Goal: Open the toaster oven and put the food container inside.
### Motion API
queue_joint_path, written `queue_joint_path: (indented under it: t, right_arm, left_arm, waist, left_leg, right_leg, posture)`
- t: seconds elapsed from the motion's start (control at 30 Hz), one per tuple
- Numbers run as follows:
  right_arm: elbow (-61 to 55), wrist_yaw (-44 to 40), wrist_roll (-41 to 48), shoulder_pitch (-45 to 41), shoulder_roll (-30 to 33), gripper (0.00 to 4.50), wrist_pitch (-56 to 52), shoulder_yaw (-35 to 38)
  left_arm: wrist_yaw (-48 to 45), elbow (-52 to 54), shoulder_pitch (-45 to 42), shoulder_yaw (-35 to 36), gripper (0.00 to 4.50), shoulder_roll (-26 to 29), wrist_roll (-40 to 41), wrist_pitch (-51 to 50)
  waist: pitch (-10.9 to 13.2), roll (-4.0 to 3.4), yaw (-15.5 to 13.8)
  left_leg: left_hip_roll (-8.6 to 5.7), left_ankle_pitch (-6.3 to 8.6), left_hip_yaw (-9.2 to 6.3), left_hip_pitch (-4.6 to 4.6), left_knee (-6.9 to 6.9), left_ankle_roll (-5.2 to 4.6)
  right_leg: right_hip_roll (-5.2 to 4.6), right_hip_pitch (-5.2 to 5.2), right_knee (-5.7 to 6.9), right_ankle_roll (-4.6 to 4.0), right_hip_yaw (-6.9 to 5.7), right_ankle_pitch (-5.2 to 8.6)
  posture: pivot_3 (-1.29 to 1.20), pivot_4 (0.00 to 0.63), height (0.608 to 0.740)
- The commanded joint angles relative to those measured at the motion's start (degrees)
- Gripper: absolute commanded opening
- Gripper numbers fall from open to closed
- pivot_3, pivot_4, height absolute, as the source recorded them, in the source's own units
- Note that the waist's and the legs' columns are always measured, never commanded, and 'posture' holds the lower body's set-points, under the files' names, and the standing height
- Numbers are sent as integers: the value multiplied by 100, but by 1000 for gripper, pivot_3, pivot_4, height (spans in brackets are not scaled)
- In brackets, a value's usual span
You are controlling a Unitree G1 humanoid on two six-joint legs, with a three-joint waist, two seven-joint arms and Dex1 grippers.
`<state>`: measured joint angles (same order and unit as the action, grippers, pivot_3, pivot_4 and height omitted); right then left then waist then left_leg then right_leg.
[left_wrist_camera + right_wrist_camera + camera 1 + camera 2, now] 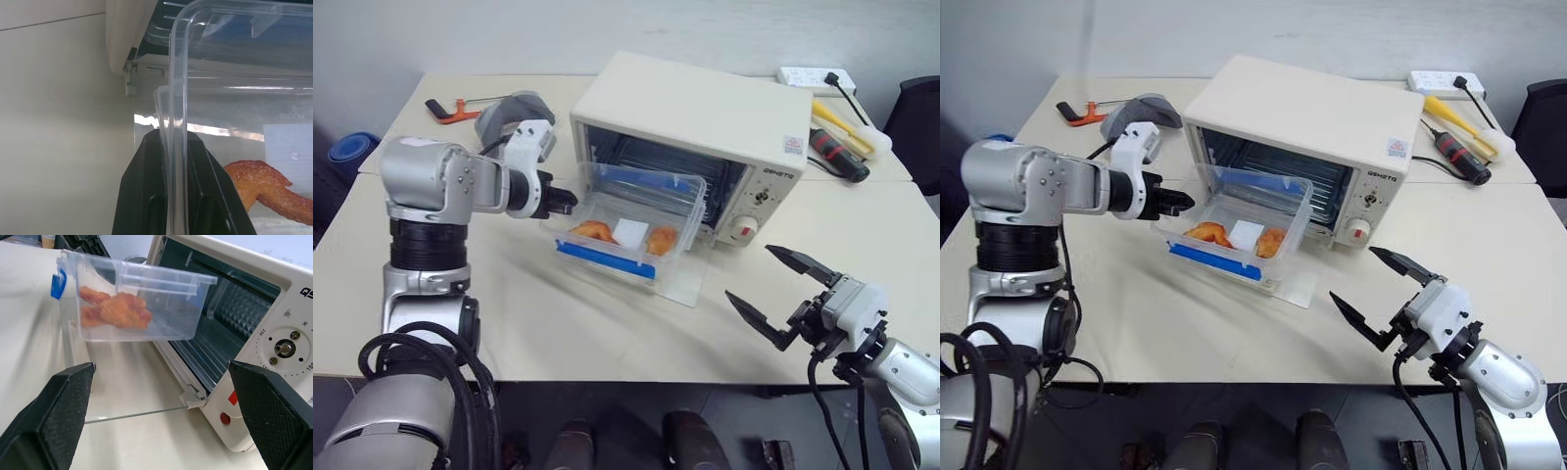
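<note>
Tabletop (pixel 558 323) below, my left pincer (pixel 566 202) clamps the food container (pixel 631 223) wall; its tilt could snag the toaster oven (pixel 705 127) ahead; right pincer (pixel 783 294) gapes.

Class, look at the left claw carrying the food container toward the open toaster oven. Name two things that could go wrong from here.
1. The left claw pinches only one thin side wall of the food container, which hangs tilted above the glass door; it might twist or slip out.
2. The container sits right at the toaster oven opening; its rim might catch the frame instead of sliding in.
</note>
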<state>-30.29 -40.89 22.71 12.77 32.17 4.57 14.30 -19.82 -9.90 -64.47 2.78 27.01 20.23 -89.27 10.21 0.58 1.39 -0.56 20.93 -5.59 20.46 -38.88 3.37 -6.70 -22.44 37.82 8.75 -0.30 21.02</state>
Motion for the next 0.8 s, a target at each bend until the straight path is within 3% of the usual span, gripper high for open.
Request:
queue_joint_path:
  t: [0.03,0.17,0.3,0.37,0.47,0.63,0.7,0.8]
  right_arm:
    - [-362,161,11,73,-60,4500,30,103]
    - [-438,214,-5,120,-65,4500,-2,63]
    - [-642,198,238,102,46,4500,-324,10]
    - [-904,23,647,119,313,4500,-846,-48]
    - [-1147,-107,942,183,697,3861,-1523,-172]
    - [-1338,19,505,-117,900,2238,-2170,-1068]
    - [-1201,64,95,-331,837,1574,-2238,-1586]
    - [-787,189,-366,-839,559,698,-2358,-2292]
  left_arm:
    - [52,131,-76,82,1350,21,-56,167]
    - [64,236,-140,474,2449,-245,96,71]
    - [-299,403,-63,813,2449,-98,400,73]
    - [-960,628,230,694,2449,433,659,503]
    - [-2043,741,799,450,2475,1326,919,1247]
    - [-4175,218,2257,-191,1371,2671,203,4425]
    - [-5102,146,2872,-145,790,2784,304,5480]
    - [-5638,97,3526,-209,10,2587,234,6658]
  waist:
    - [0,0,4]
    - [0,0,6]
    - [0,0,7]
    - [-2,-5,42]
    - [-4,-11,72]
    - [-5,-14,25]
    - [-5,-14,-6]
    - [-6,-10,-110]
  left_leg:
    - [0,0,0,0,0,0]
    - [0,0,0,-1,2,0]
    - [0,0,0,0,0,0]
    - [1,0,-1,-1,2,0]
    - [7,0,1,-18,20,0]
    - [10,0,-2,-23,24,1]
    - [5,0,-3,-18,25,1]
    - [-1,0,-13,-6,12,0]
  right_leg:
    - [0,0,1,0,0,0]
    - [1,0,1,0,0,0]
    - [1,0,1,0,0,0]
    - [2,0,1,0,0,0]
    - [13,-2,0,-2,16,1]
    - [14,-1,-8,-5,19,1]
    - [7,-2,-17,-7,19,0]
    - [2,2,-37,-10,14,-1]
  posture:
    - [0,150,740]
    - [0,150,740]
    - [0,150,740]
    - [0,150,740]
    - [0,150,740]
    - [0,150,740]
    - [0,150,740]
    - [0,150,740]
